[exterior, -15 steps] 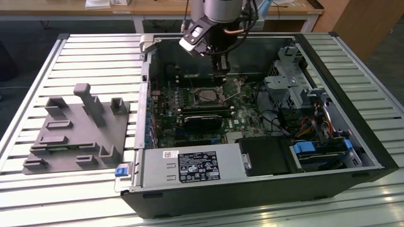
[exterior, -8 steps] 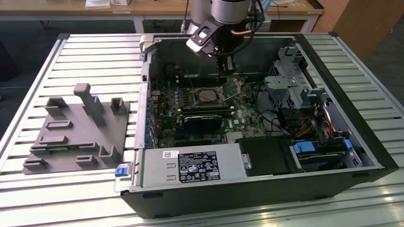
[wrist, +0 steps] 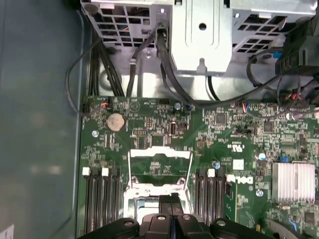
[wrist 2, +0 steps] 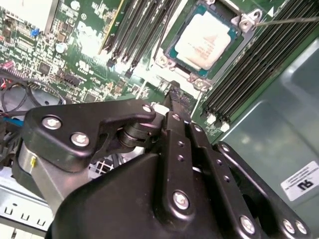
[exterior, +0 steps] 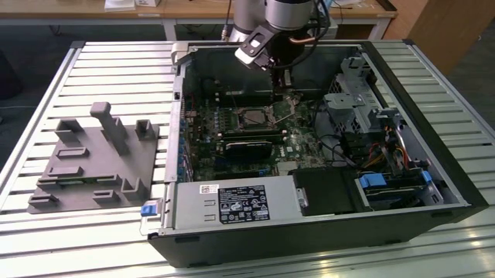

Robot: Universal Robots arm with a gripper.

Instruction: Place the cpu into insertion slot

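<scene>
The cpu (wrist 2: pixel 205 39), a flat silver-grey square, lies inside the insertion slot (wrist 2: pixel 199 79), whose silver frame surrounds it on the green board. The thin wire lever (wrist 2: pixel 289 21) sticks out sideways from the slot's corner. My gripper (wrist 2: pixel 174 95) hovers beside the slot with its black fingers pressed together and nothing between them. In the exterior view the gripper (exterior: pixel 282 78) hangs inside the open computer case, just beyond the insertion slot (exterior: pixel 254 118). In the first wrist view the fingertips (wrist: pixel 168 201) cover part of the slot, and its hinged metal plate (wrist: pixel 159 162) stands open.
Long black memory slots (wrist 2: pixel 239 84) flank the socket on both sides. A silver drive cage (exterior: pixel 356 110) and cables (wrist: pixel 169 74) fill the case's far side in the exterior view's right. The power supply (exterior: pixel 232 202) sits at the front. A grey fixture block (exterior: pixel 93 162) lies on the slatted table.
</scene>
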